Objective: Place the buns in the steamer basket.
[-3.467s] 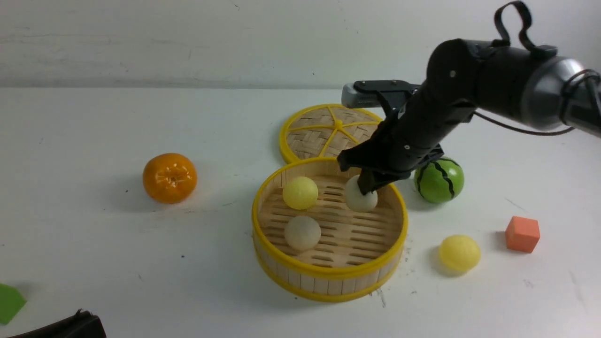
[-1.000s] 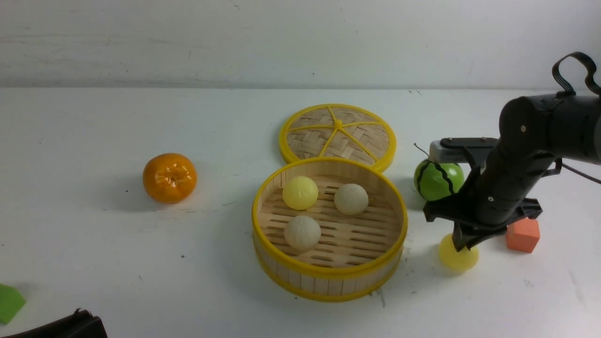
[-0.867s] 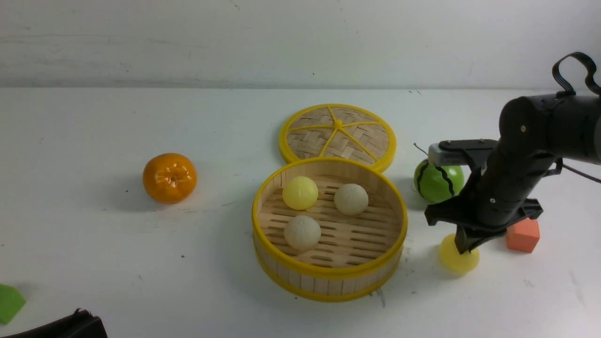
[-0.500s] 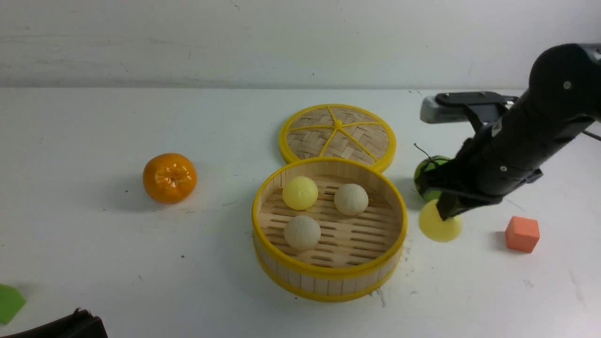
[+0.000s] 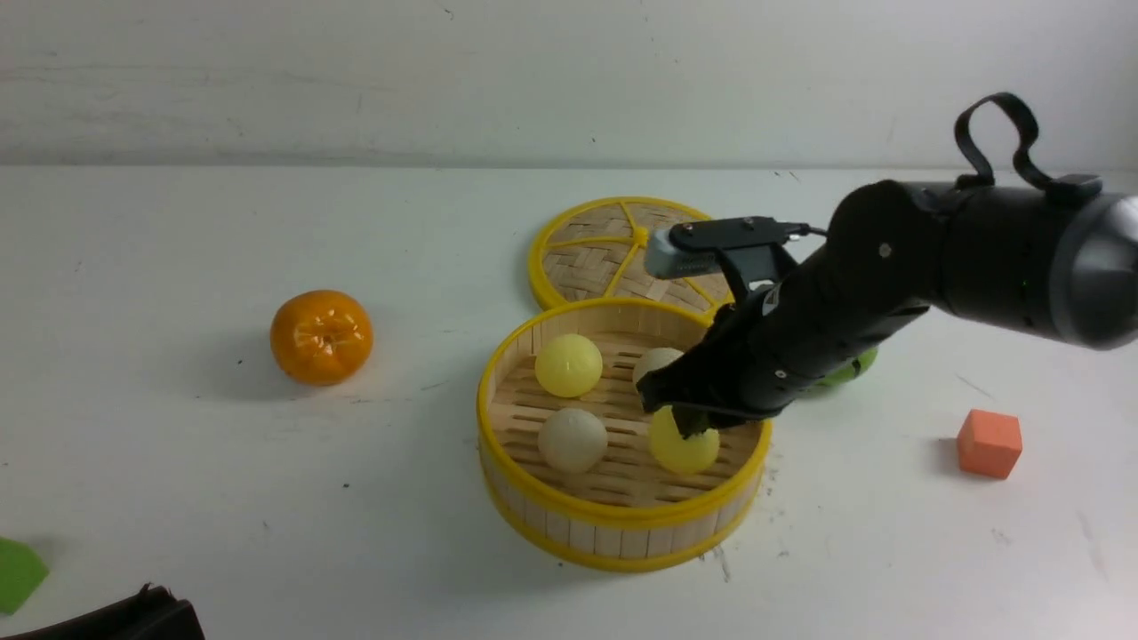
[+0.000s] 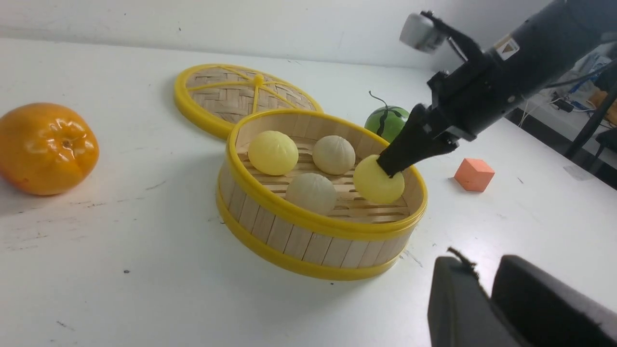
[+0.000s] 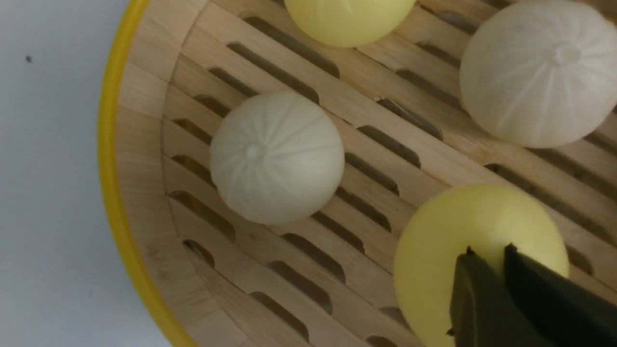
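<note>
Three buns already lie on the slatted floor of the basket (image 5: 622, 524): a yellow bun (image 5: 568, 365) at the far left, a cream bun (image 5: 573, 440) in front of it, and a second cream bun (image 5: 653, 363) at the far side, half hidden behind the right arm in the front view. The fourth bun (image 5: 683, 450), yellow, is inside the wall too, at the near right part; it looks to be at or just above the slats. The right gripper (image 5: 689, 425) sits on top of this bun, its two tips nearly together and starting to open at a small part of the top, so I judge it is letting go of the bun. What is left seems small: to finish parting the tips and lift the arm out without dragging the bun along. The left gripper (image 6: 487, 289) waits well above the table, away from the basket, its tips almost together with nothing between them. The lid (image 5: 587, 253), the orange (image 5: 321, 336), the melon ball (image 6: 385, 121) and the cube (image 5: 989, 443) stay outside on the table (image 5: 178, 489).
</note>
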Controlling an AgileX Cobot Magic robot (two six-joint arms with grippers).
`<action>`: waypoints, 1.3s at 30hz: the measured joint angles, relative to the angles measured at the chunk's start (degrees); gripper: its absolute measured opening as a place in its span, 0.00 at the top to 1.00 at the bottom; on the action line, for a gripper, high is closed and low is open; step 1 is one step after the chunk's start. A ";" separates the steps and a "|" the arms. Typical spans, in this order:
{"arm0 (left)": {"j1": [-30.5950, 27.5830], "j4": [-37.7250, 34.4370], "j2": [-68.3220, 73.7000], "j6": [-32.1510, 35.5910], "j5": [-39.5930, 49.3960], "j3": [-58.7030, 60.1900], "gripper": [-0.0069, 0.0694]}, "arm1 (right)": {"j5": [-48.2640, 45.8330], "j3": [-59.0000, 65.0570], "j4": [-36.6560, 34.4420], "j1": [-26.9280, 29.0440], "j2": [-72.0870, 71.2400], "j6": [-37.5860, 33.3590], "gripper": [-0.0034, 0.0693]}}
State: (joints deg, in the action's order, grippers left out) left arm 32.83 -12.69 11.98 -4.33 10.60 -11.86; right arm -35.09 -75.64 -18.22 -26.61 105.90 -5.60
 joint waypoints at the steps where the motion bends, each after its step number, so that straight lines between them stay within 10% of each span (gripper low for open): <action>1: 0.00 0.00 0.00 0.00 0.00 0.00 0.76 | 0.00 0.07 -0.36 -0.07 0.64 0.00 0.79; 9: 0.00 0.00 0.00 0.00 0.00 0.00 0.76 | -0.70 0.07 -0.49 -0.16 -1.27 0.00 0.36; 14: 0.00 0.00 0.00 0.00 0.00 0.00 0.75 | -8.00 0.07 1.25 -0.16 -9.99 0.82 0.31; 27: 0.00 0.00 0.00 0.00 0.00 0.00 0.73 | -27.02 13.40 14.69 -0.21 -43.19 20.71 0.97; 39: 0.00 0.00 0.00 0.00 0.00 0.00 0.73 | -31.30 16.10 14.69 -0.21 -51.73 21.74 0.98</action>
State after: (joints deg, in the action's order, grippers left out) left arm 32.83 -12.69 11.98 -4.33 10.60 -11.86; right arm -66.40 -59.55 -3.53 -26.83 54.17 16.14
